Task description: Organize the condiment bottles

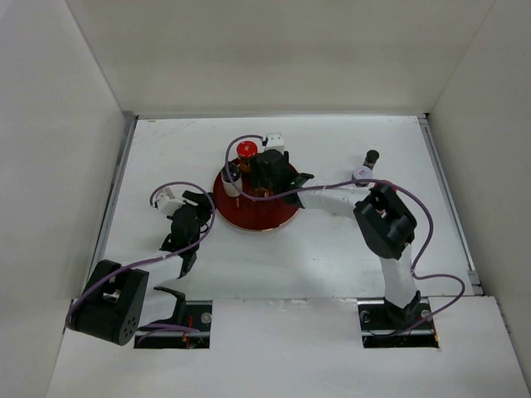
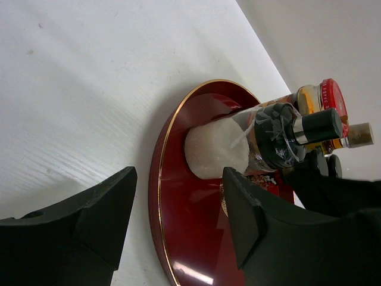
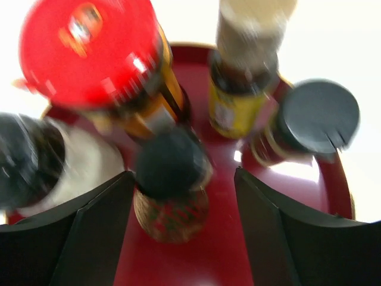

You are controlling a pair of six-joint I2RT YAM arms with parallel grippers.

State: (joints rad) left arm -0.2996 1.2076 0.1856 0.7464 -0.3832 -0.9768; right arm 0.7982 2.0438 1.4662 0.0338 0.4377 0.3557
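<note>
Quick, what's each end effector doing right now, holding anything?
Left end effector: open, empty.
Right end effector: open around a dark-capped bottle, not gripping it.

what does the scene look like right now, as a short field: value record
tray: round red tray, mid-table
on tray: at least five bottles and jars, among them a red-capped jar
right claw: open, fingers either side of a black-capped jar on the tray
left claw: open, empty, at the tray's rim
off tray: one small bottle standing to its right
</note>
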